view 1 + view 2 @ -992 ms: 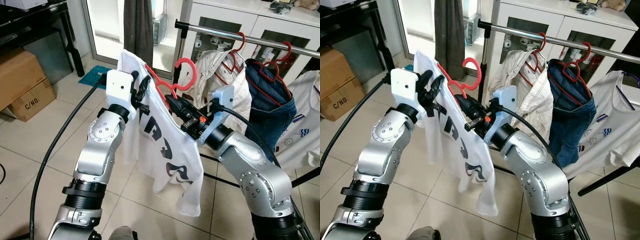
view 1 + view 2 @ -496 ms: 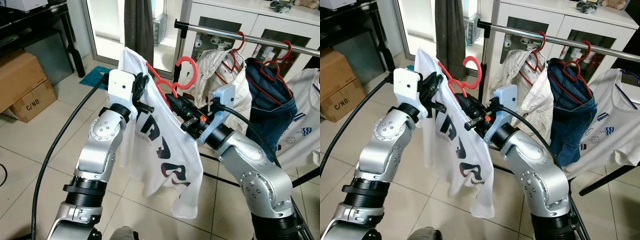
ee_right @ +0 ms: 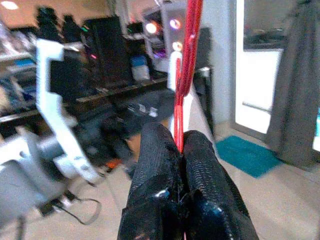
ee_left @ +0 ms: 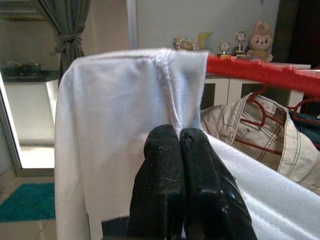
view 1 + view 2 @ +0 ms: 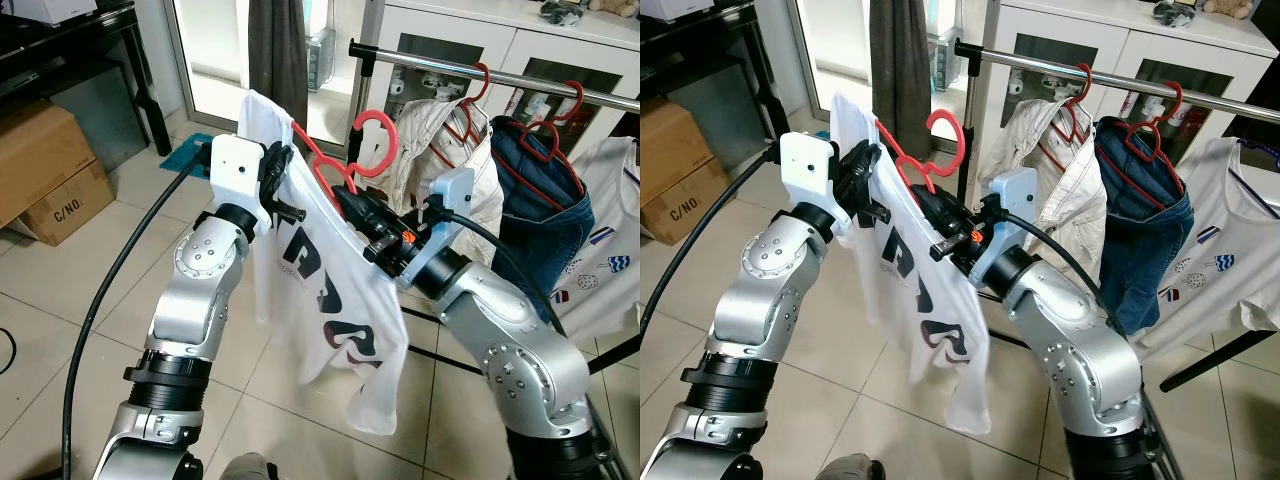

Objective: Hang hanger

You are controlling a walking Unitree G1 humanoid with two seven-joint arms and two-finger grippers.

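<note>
The left tool (image 5: 283,190) is pressed together on the white T-shirt (image 5: 330,310) at its shoulder. The shirt drapes over the red hanger (image 5: 345,160), held up between both arms. The right tool (image 5: 345,205) pinches the hanger's red wire below its hook, short of the rail (image 5: 480,75).

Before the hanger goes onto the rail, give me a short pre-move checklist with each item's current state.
1. Right gripper shut on red hanger: ok.
2. Left gripper pinching white T-shirt at the shoulder: ok.
3. T-shirt seated on the hanger, not slipping: not ok, only one shoulder is on it.
4. Hanger hook free and upright: ok.
5. Hook over the rail: not ok, it hangs below and short of it.
6. Free rail space left of the beige garment: ok.
</note>
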